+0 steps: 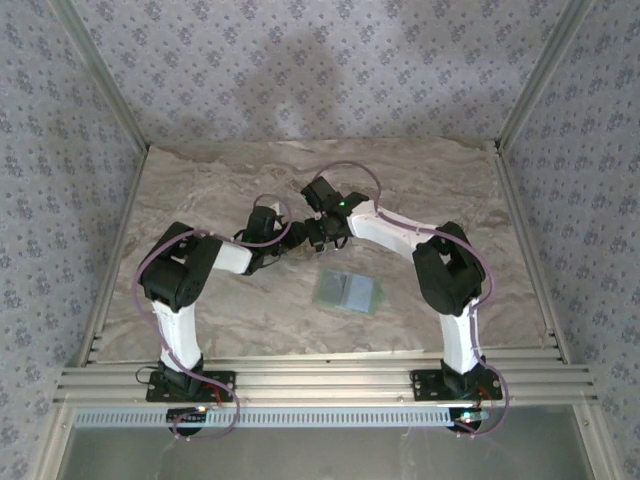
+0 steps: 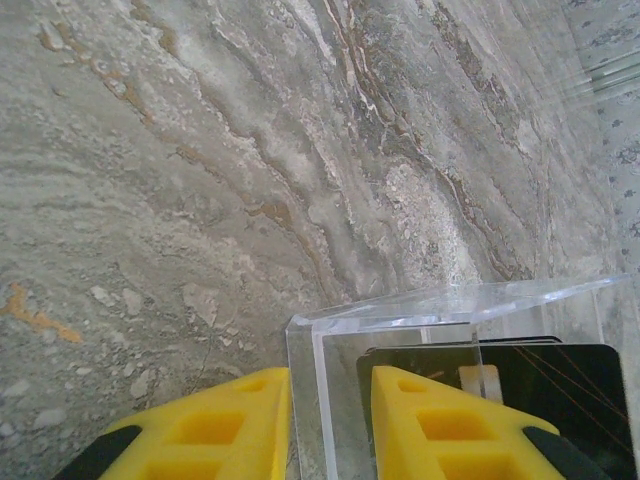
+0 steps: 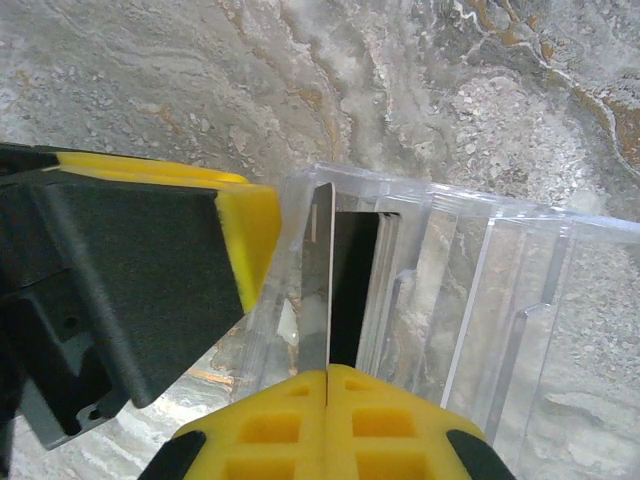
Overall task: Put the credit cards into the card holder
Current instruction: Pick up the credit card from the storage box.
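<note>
The left gripper straddles one wall of the clear box, so that wall stands between its fingers. Right of its right finger, black cards block the way inside the box. Ahead and to its left lies bare table, free to pass.

The right gripper is clamped on a card standing in the box. Just to its left, the left gripper's finger touches the box wall, leaving no room there. To its right stand the box's clear partitions, and beyond the rim ahead is open table.

The holder lies flat toward the bases, apart from both grippers, with free table around it.
</note>
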Controlling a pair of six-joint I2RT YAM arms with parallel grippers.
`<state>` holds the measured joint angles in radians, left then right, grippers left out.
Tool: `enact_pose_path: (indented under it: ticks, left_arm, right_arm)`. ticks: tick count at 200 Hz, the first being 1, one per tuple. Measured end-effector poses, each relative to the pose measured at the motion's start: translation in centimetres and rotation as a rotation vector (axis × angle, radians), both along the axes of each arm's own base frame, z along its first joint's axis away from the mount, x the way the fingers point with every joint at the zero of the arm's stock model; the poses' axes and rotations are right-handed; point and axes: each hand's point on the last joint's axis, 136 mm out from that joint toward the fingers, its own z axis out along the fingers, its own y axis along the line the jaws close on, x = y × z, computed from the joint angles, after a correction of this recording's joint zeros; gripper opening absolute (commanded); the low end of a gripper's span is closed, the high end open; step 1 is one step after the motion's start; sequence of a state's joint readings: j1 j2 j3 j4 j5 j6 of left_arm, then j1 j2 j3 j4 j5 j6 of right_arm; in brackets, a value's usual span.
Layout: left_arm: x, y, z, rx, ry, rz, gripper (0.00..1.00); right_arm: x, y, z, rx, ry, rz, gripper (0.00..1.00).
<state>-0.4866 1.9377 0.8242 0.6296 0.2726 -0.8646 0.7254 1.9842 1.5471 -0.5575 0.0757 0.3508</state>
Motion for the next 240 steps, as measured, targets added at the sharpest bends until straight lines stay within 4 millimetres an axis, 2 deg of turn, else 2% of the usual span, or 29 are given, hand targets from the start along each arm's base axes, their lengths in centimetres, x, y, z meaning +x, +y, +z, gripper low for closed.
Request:
enact_pose_path:
  ticks: [60, 98, 126, 167, 222, 240]
  left_arm:
    - [0.1, -0.1, 0.0, -0.001, -0.001, -0.001, 0.27]
    - [0.1, -0.1, 0.0, -0.001, -0.001, -0.002, 0.27]
    - [0.0, -0.2, 0.1, 0.002, -0.007, -0.009, 0.28]
    - [0.0, -0.3, 0.1, 0.002, -0.010, -0.013, 0.29]
    - [-0.2, -0.3, 0.2, -0.003, -0.018, -0.018, 0.31]
    - [-0.8, -0.4, 0.3, 0.006, -0.020, -0.032, 0.34]
  right_arm:
    - [-0.5, -0.7, 0.5, 0.027, 0.019, -0.001, 0.00]
    - [-0.6, -1.9, 0.9, 0.102, 0.065, -0.025, 0.00]
    - [-1.1, -2.5, 1.9, 0.176, 0.076, -0.038, 0.00]
    - [-1.4, -2.4, 3.9, 0.338, 0.105, -0.054, 0.00]
    - [-1.3, -3.6, 3.0, 0.451, 0.186, -0.138, 0.00]
    - [-1.2, -3.9, 2.7, 0.479, 0.210, -0.168, 0.00]
